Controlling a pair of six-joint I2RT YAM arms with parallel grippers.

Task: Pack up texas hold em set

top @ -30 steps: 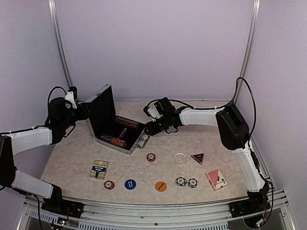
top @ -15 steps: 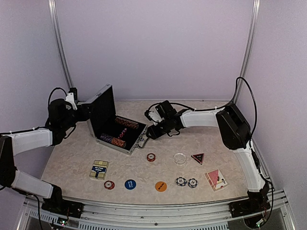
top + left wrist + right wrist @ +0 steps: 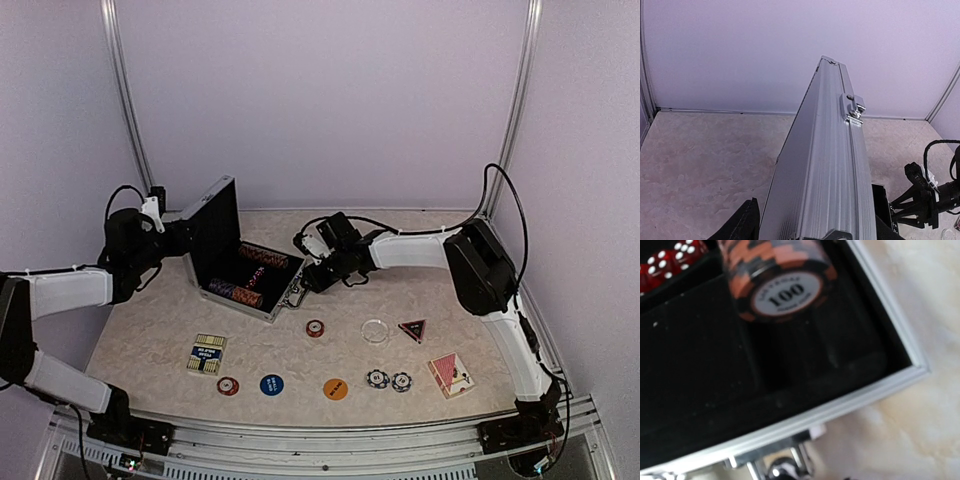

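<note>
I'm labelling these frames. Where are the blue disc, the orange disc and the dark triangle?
blue disc [image 3: 271, 384]: top view, its centre.
orange disc [image 3: 336, 388]: top view, its centre.
triangle [image 3: 412, 328]: top view, its middle.

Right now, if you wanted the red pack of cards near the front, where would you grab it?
Come straight down from above and pinch the red pack of cards across its narrower width, on the two long edges. It lies flat on the table, turned at a slant, so the pinch should probably turn to match. The nearest chip lies apart from it.
</note>
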